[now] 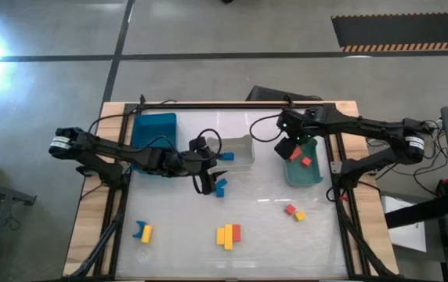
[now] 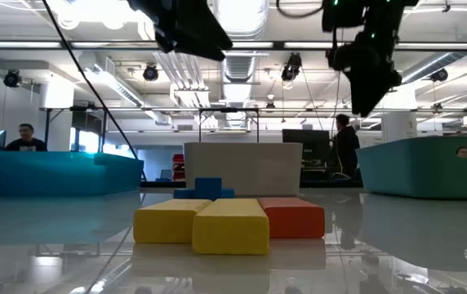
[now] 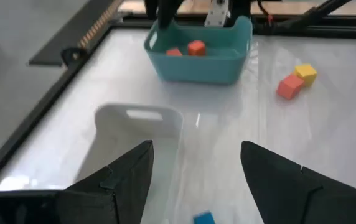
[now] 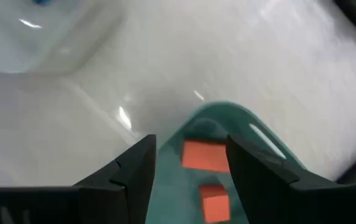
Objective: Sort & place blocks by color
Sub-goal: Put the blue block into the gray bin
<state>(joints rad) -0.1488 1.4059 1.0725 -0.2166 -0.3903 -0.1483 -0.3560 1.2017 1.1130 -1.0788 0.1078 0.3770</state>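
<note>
My left gripper (image 1: 207, 183) is open and empty at the table's middle, just in front of the clear bin (image 1: 237, 152); a blue block (image 1: 221, 188) lies on the table beside it and shows low between its fingers in the left wrist view (image 3: 204, 218). My right gripper (image 1: 287, 149) is open above the left end of the green bin (image 1: 306, 174). Two red blocks (image 4: 204, 155) (image 4: 214, 200) lie on the bin's floor below it. Another blue block (image 1: 225, 156) lies in the clear bin.
A blue bin (image 1: 153, 129) stands at the far left. On the table lie a blue and yellow pair (image 1: 143, 232), a cluster of two yellow blocks and a red one (image 1: 228, 235), and a red and yellow pair (image 1: 294, 211). People show in the room behind.
</note>
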